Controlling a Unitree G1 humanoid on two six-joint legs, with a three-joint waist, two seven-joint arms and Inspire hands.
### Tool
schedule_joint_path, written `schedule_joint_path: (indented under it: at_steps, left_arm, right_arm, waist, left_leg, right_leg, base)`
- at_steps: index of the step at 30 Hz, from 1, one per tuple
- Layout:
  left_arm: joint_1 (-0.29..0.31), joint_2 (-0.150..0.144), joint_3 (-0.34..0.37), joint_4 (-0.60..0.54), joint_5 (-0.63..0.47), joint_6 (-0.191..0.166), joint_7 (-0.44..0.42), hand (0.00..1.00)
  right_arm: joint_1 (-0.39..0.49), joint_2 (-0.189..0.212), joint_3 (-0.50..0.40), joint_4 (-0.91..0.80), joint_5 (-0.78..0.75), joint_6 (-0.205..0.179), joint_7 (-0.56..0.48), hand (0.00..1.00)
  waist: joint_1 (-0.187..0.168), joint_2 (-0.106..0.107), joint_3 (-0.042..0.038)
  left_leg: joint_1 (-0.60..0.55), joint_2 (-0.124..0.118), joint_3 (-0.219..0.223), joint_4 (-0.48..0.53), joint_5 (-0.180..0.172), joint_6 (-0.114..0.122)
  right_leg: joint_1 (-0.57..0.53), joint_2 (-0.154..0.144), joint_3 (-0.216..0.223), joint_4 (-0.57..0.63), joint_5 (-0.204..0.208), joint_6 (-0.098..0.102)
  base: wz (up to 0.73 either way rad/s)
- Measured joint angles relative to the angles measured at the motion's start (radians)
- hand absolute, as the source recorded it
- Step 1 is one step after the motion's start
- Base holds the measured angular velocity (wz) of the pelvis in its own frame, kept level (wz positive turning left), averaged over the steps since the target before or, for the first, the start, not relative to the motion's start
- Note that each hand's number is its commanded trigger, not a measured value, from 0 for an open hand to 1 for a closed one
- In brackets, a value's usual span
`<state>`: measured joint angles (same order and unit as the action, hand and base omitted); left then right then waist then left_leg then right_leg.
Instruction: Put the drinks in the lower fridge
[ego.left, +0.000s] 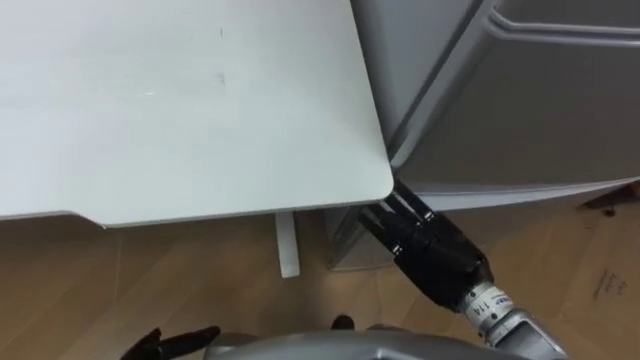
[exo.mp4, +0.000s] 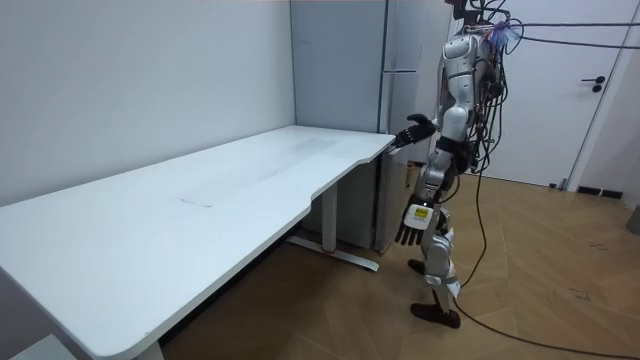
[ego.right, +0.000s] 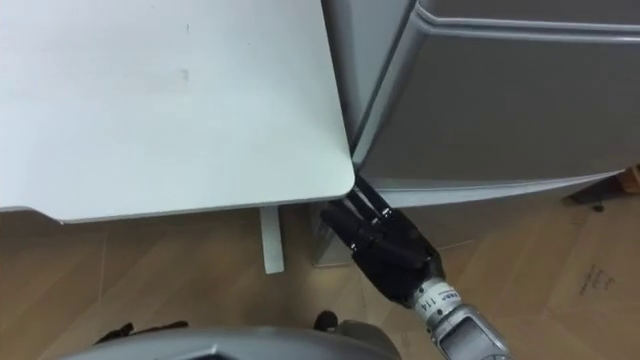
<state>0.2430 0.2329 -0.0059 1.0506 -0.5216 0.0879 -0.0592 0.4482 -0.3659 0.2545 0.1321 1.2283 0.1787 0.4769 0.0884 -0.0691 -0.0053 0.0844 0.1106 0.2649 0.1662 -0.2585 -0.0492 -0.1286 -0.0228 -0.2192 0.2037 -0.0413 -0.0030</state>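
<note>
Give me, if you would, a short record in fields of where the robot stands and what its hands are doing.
stance: upright, at the table's corner, facing the fridge
table: white, its rounded corner close beside the fridge
fridge: tall, grey, lower door looks slightly open
right hand: raised, fingers straight, reaching to the fridge's edge by the table corner; contact unclear
left hand: hangs at the robot's side, fingers relaxed, holding nothing

I get only a narrow slot mid-frame between the table (ego.left: 200, 100) corner and the fridge (ego.left: 520, 110), upper right; my right robot hand (ego.left: 425, 245) sits there. The lower-right floor (ego.left: 600, 260) is open.
</note>
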Motion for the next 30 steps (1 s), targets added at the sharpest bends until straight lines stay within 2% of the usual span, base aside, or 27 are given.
schedule_joint_path:
  at_steps: [2,5,12,16,18,22,24,26,30]
  left_arm:
    - [0.004,-0.008,-0.001,0.000,-0.034,0.000,0.001,0.00]
    - [0.011,-0.016,-0.001,0.001,-0.059,0.000,0.002,0.00]
    - [0.025,-0.016,0.007,0.002,-0.075,-0.005,-0.007,0.00]
    - [0.029,-0.016,0.026,0.001,-0.074,-0.005,-0.011,0.00]
    - [0.030,-0.016,0.043,0.002,-0.075,-0.005,-0.011,0.00]
    - [0.040,-0.015,0.065,0.001,-0.076,-0.005,-0.008,0.00]
    - [0.045,-0.016,0.071,0.001,-0.076,-0.005,0.003,0.00]
    - [0.042,-0.015,0.082,0.004,-0.073,-0.005,0.013,0.00]
    - [0.036,-0.015,0.083,0.003,-0.075,-0.006,0.043,0.00]
  right_arm:
    - [0.001,-0.001,-0.013,0.000,0.000,0.016,0.007,0.00]
    - [0.000,-0.001,-0.025,0.002,-0.018,0.021,0.017,0.00]
    - [0.003,0.005,-0.063,0.020,-0.137,0.020,0.064,0.00]
    - [-0.010,0.006,-0.092,0.067,-0.287,0.018,0.148,0.00]
    - [-0.020,0.006,-0.093,0.127,-0.360,0.020,0.207,0.00]
    - [-0.044,0.007,-0.118,0.263,-0.544,0.027,0.239,0.00]
    - [-0.074,0.008,-0.147,0.356,-0.640,0.027,0.237,0.00]
    - [-0.115,0.009,-0.197,0.494,-0.765,0.023,0.216,0.00]
    - [-0.126,0.009,-0.237,0.622,-0.865,0.000,0.160,0.00]
  waist:
    - [0.000,0.010,0.0056]
    - [0.000,0.017,0.0077]
    - [-0.001,0.010,0.0064]
    - [-0.004,0.002,0.0022]
    - [-0.014,-0.002,0.0020]
    - [-0.014,-0.013,0.0010]
    - [-0.025,-0.020,-0.0003]
    - [-0.031,-0.028,0.0021]
    - [-0.032,-0.028,0.0052]
  left_leg:
    - [0.008,0.001,-0.004,-0.003,0.000,0.000]
    - [0.010,0.000,-0.004,-0.004,0.000,0.000]
    - [0.015,-0.001,-0.024,-0.005,0.000,0.000]
    - [0.015,0.000,-0.030,-0.007,0.000,0.000]
    - [0.016,0.000,-0.045,-0.004,0.000,0.000]
    - [0.030,-0.001,-0.052,-0.012,0.000,0.000]
    - [0.033,-0.003,-0.061,-0.013,0.000,0.001]
    - [0.033,-0.003,-0.065,-0.009,0.000,0.001]
    - [0.040,-0.002,-0.073,-0.006,0.000,0.001]
  right_leg:
    - [0.009,0.000,-0.004,0.000,0.000,0.001]
    - [0.010,-0.001,-0.004,0.001,-0.001,0.001]
    - [0.023,-0.005,-0.015,0.002,-0.014,0.005]
    - [0.026,-0.005,-0.023,0.001,-0.018,0.006]
    - [0.038,-0.009,-0.033,0.001,-0.022,0.009]
    - [0.052,-0.010,-0.036,-0.002,-0.027,0.012]
    - [0.059,-0.012,-0.040,-0.003,-0.029,0.014]
    - [0.062,-0.013,-0.044,-0.003,-0.028,0.014]
    - [0.080,-0.011,-0.047,-0.016,-0.029,0.014]
  base:
    - [0.05]
    - [0.00]
    - [0.08]
    - [0.06]
    - [0.20]
    - [0.07]
    - [0.10]
    - [0.05]
    - [0.05]
